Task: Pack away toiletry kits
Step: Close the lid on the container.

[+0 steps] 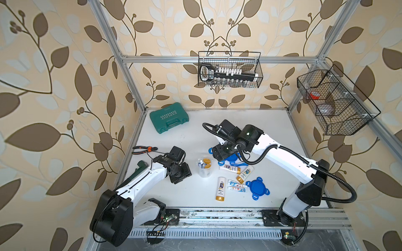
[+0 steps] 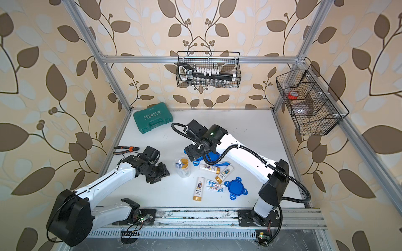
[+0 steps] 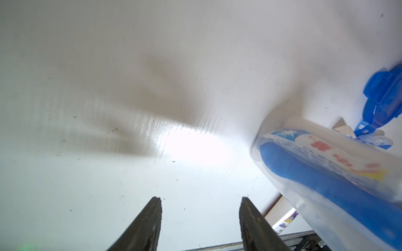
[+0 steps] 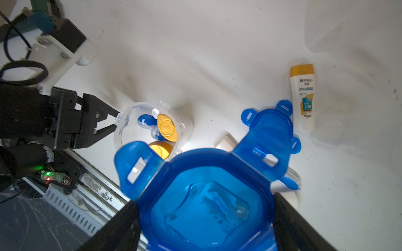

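Broadly, big to small. Across both top views, white table [image 1: 191, 134] — bare toward the upper frame apart from a green case [image 1: 169, 117] at upper left, kit pieces bunched at lower centre, presumably to sit within reach of both arms.

Then the right claw [image 4: 205, 202]: closed onto the sides of a blue lid [image 4: 195, 173], one black finger against each flank, holding it flat and clear of the table, just up and right of the jar in frame. Seemingly lined up for lowering onto that jar. Left claw [image 3: 200, 198]: parted, gripping nothing, tips just beside the rim of the open jar [image 1: 204, 168] at frame centre, probably placed to brace it during capping.

As for the jar: upright, long axis vertical, mouth toward the camera. Inside, two gold-capped bottles [image 4: 166, 128] standing cap-up plus a blue toothbrush [image 4: 142, 119] — seemingly one kit filled and awaiting its lid. Spare lid [image 1: 257, 188] flat at lower right of the cluster.

Smaller still, three loose bottles lying down: upper bottle [image 1: 229, 168], long axis left-to-right, cap pointing right; slanted bottle [image 1: 245, 173], cap toward lower left; lower bottle [image 1: 220, 188], long axis up-and-down in frame, cap toward the lower edge. Lastly two toothpaste tubes [image 1: 237, 187] side by side, long axes roughly left-to-right, between lower bottle and spare lid.
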You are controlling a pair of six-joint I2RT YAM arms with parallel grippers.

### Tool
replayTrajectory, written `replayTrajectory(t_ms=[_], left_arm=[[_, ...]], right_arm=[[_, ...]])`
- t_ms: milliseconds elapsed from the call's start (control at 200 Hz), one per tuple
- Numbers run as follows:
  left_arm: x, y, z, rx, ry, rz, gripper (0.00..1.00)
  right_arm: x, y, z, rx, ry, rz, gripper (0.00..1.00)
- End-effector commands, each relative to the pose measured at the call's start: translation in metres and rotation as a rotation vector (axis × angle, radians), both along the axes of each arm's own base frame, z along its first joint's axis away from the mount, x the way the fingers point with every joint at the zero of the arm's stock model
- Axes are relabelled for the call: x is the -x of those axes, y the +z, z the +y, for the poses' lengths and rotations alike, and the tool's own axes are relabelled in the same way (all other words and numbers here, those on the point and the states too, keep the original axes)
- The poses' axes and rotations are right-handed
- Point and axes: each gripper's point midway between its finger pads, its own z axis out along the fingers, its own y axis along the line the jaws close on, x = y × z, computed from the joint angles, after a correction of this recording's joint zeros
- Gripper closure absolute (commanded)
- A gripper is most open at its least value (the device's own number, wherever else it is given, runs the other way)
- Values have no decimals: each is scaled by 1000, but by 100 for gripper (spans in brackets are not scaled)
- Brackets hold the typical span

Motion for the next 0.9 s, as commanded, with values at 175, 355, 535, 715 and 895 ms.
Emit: replayTrajectory(t_ms=[175,355,535,715,895], left_arm=[[-17,45,38,-44,33,-40,29],[-36,57,40,36,39,-72,27],[-32,55,33,86,9,-97,27],[-25,63,36,78,8,-136,26],[-24,61,37,70,17,-116,26]], right_arm=[[1,12,16,-14,-32,11,28],[9,-11,53,51,-2,51,29],[9,-23,61,138,27,80,28],[20,-32,49,203,36,109,29],[19,-35,56,183,32,114,29]])
